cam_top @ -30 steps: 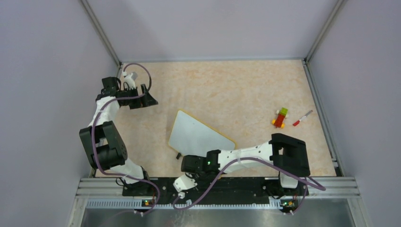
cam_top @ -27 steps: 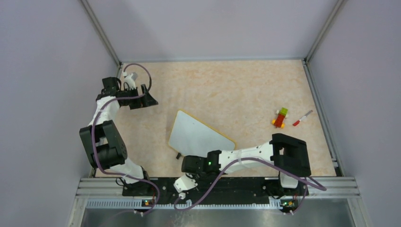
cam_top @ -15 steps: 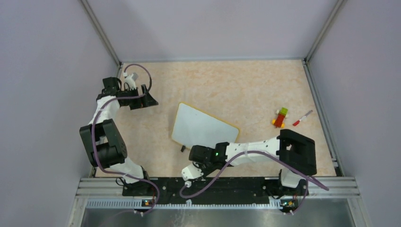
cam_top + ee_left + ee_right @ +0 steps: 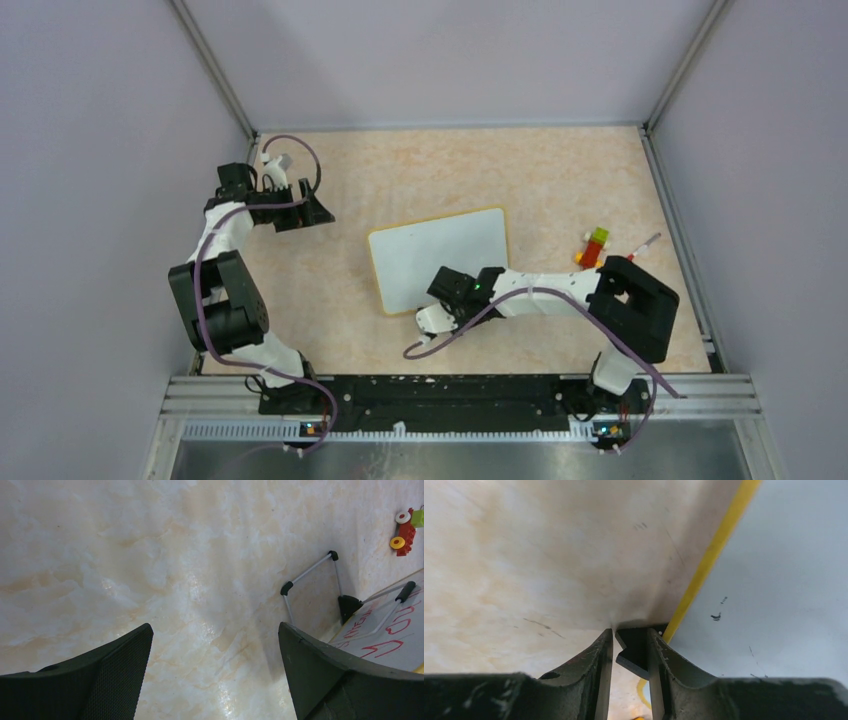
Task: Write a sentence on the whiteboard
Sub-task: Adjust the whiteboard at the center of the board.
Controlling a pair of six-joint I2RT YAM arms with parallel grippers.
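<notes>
The beige marbled surface point(image 4: 520, 170) carries everything. The white-and-black right arm point(image 4: 560, 288) stretches leftward across it, its forearm overlapping the near edge of the flat white whiteboard with a yellow-orange rim point(image 4: 440, 250), which lies mid-surface. The left end effector point(image 4: 312, 211), well apart at the far left, gapes wide. The right end effector point(image 4: 630, 632) sits at the board's near edge, toward its right end, fingers narrowly parted on either side of a black clip foot point(image 4: 634, 650); I cannot tell whether they pinch it. A red, yellow and green block toy point(image 4: 596, 243) and a thin red marker point(image 4: 645, 243) lie right of the board, just beyond the arm's elbow. The red handwritten sentence point(image 4: 395, 627) shows only partly and cannot be read.
</notes>
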